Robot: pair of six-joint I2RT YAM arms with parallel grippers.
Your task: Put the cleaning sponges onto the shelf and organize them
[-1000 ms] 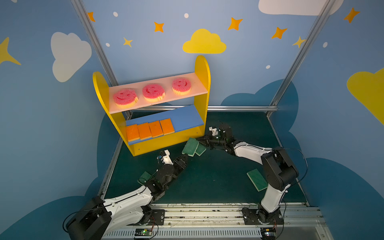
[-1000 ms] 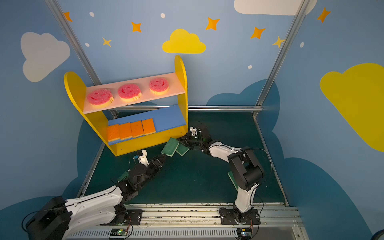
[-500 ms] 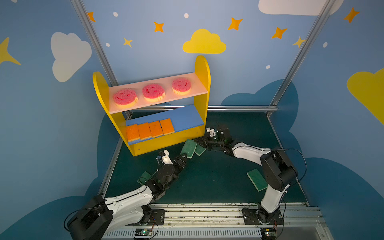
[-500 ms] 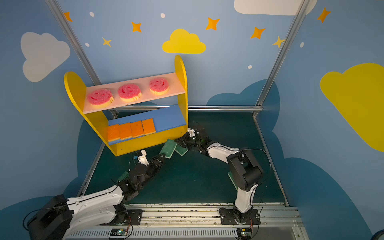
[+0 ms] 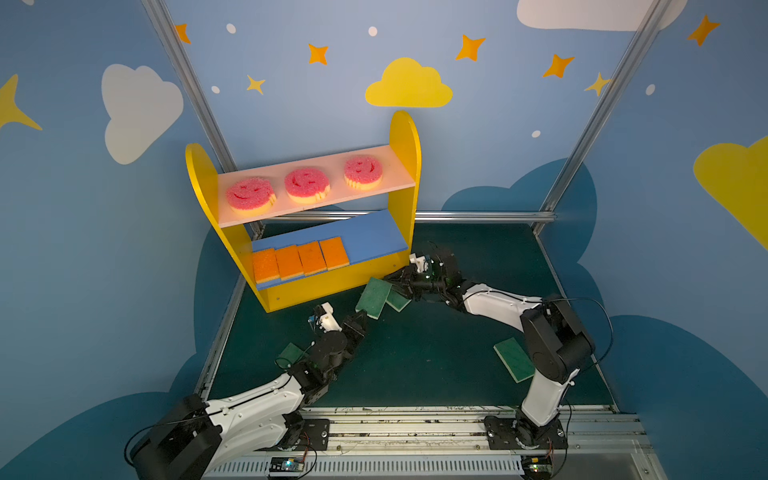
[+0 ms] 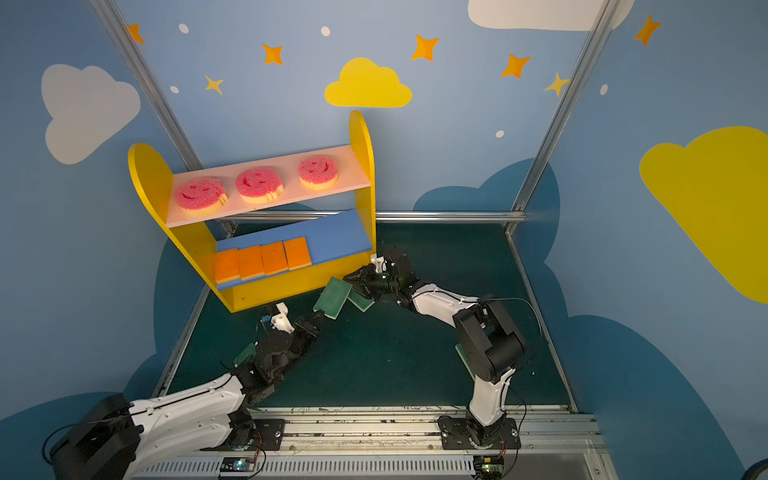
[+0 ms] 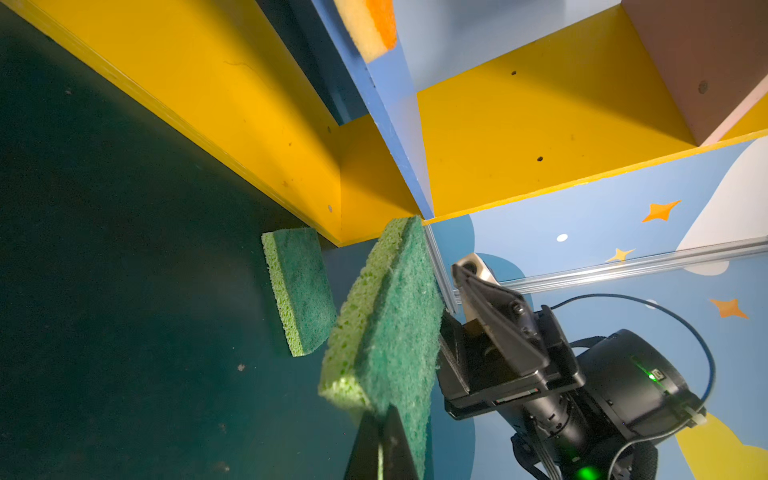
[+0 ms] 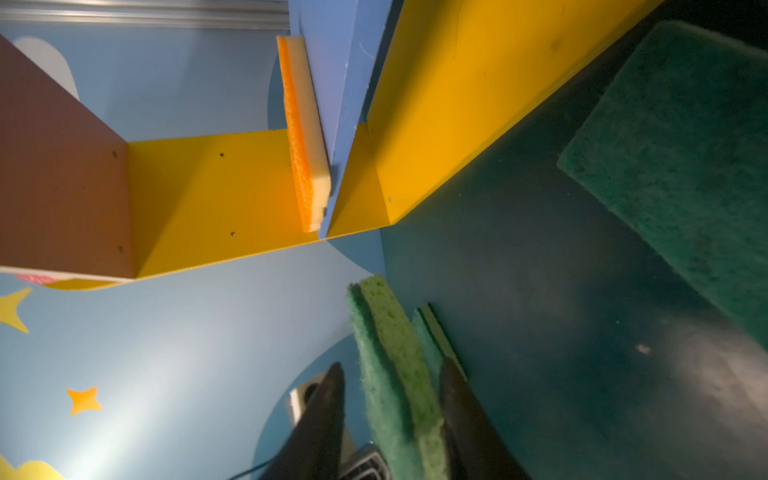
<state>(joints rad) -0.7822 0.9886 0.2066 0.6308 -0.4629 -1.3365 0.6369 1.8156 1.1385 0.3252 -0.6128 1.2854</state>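
Dark green tabletop [image 5: 415,361] beneath everything. At its back left, the shelf [image 5: 405,137] [image 6: 361,137]: yellow round-topped side panels, pink upper board [image 5: 399,176], blue lower board [image 5: 374,237], yellow base. Along the pink board, spaced apart in a row, three pink smiley sponges [image 5: 306,185], faces up, yellow undersides showing. On the left half of the blue board, four orange sponges [image 5: 311,257] side by side, edges touching. Off the shelf, four green ones. First, the held green sponge [image 5: 372,297] [image 6: 331,297] [image 7: 386,324] [image 8: 390,340], lifted and tilted just in front of the shelf's right end, between the two arms. Lower end pinched in the left pincer [image 5: 365,316] [image 6: 320,318] [image 7: 380,440], pressed together on it. Upper end between the fingers of the right pincer [image 5: 392,282] [image 6: 353,278] [image 8: 390,365], spread, with a gap showing beside one finger [image 8: 328,399] in the right wrist view. Next, a second green sponge [image 5: 400,300] [image 6: 360,301] [image 7: 299,286], flat on the tabletop, partly covered by the held one in both top views. Then a third green sponge [image 5: 513,358], flat near the right arm's base. Last, a fourth green sponge [image 5: 291,352] [image 6: 244,353], beside the left arm and partly hidden by it.
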